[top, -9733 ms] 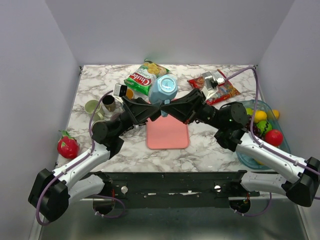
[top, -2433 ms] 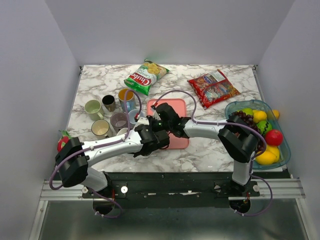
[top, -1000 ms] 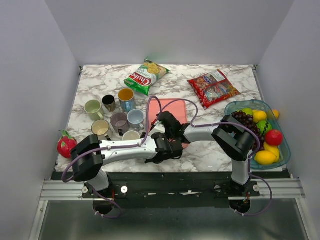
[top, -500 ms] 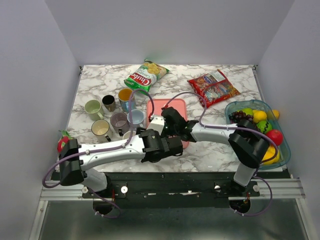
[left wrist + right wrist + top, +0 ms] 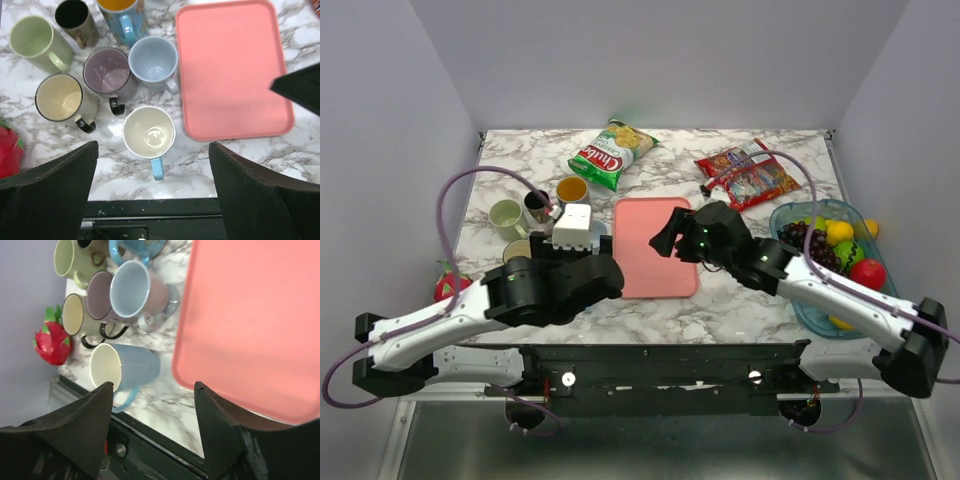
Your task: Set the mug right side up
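Mug (image 5: 149,132): upright, mouth up, cream inside, blue handle toward the table's near edge; straight under the left claw, untouched.
Left claw (image 5: 152,150): fingers spread wide, holding nothing, high over the mug.
Tray (image 5: 232,75): pink, flat, just right of the mug.
Right claw (image 5: 154,390): fingers apart, grasping nothing, above the tray; the mug sits to its left, past the tray's edge.
Purple mug (image 5: 106,73), pale mug (image 5: 152,60): side by side just beyond the mug.
Cream mug (image 5: 59,97): beyond-left of the left claw.
Green mug (image 5: 32,40), dark mug (image 5: 75,17): farther left.
Toy fruit (image 5: 7,150): far left.
Chips (image 5: 612,150): beyond the right claw; bowl: right of it.
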{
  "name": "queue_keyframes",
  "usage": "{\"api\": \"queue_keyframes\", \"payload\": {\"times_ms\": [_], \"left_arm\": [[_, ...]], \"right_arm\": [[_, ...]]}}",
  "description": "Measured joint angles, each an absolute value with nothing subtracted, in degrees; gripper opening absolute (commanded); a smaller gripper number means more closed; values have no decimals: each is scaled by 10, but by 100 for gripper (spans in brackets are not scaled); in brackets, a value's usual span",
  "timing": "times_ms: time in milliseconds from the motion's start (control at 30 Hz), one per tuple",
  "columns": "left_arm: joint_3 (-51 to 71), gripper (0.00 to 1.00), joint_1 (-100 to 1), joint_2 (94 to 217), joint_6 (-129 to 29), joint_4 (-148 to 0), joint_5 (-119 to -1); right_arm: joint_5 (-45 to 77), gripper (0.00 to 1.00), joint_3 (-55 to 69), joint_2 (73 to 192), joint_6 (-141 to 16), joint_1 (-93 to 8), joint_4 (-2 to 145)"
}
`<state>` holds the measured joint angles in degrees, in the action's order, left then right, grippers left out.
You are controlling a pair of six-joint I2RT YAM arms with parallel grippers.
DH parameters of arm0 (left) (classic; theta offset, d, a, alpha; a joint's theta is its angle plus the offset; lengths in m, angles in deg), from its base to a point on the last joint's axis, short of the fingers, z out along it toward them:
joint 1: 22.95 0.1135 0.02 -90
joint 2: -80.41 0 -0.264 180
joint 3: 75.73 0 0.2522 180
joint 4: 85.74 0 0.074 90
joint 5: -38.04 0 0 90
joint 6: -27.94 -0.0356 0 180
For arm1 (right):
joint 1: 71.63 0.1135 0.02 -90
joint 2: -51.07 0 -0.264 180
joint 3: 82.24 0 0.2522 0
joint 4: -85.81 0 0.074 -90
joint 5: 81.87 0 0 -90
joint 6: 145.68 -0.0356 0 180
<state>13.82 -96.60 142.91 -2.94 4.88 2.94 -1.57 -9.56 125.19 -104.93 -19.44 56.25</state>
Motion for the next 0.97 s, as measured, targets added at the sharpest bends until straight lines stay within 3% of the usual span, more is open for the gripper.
{"api": "queue_keyframes", "payload": {"times_ms": [200,233,267,500,967], "left_arm": [[96,99,-966,1286,-159,-62,43],[87,99,-966,1256,-181,-87,43],[78,99,-966,1233,-202,-110,43],[63,99,-966,1118,-298,-201,43],[73,99,-966,1154,-323,-192,47]], "right_arm": [[-113,89,-94,1111,-994,-196,455],[-126,98,-91,1093,-986,-196,439],[-137,100,-87,1079,-979,-196,422],[-198,100,-61,1027,-950,-196,325],[-246,100,-53,950,-946,-196,245]]}}
